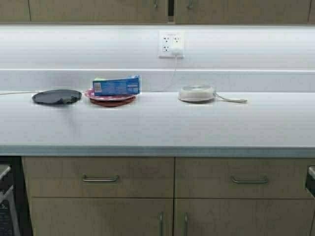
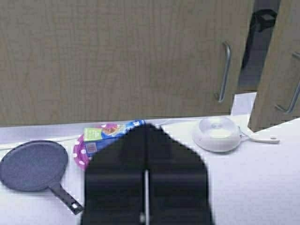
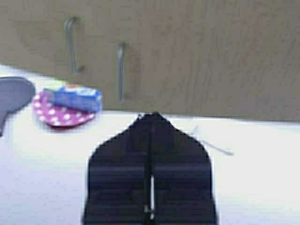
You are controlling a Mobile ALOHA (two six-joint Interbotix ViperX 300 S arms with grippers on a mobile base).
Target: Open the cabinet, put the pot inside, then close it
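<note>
The tan wall cabinet (image 1: 98, 10) runs along the top of the high view, with its two slim handles (image 1: 155, 5) at the meeting corners. A dark gap (image 1: 171, 7) shows between the doors. In the left wrist view the right door (image 2: 281, 61) stands ajar beside the left door (image 2: 117, 56), and a black shape (image 2: 263, 19) shows in the gap; I cannot tell what it is. No pot stands on the counter. My left gripper (image 2: 146, 127) and right gripper (image 3: 153, 116) are both shut and empty, above the counter and facing the cabinet (image 3: 197, 51). Neither arm shows in the high view.
On the white counter (image 1: 157, 123) lie a flat dark round frying pan with a handle (image 1: 56, 96), a pink dotted plate (image 1: 110, 98) bearing a blue box (image 1: 116, 85), and a small cream long-handled pan (image 1: 197, 93). A wall outlet (image 1: 171, 44) is behind it. Base cabinets (image 1: 98, 179) are below.
</note>
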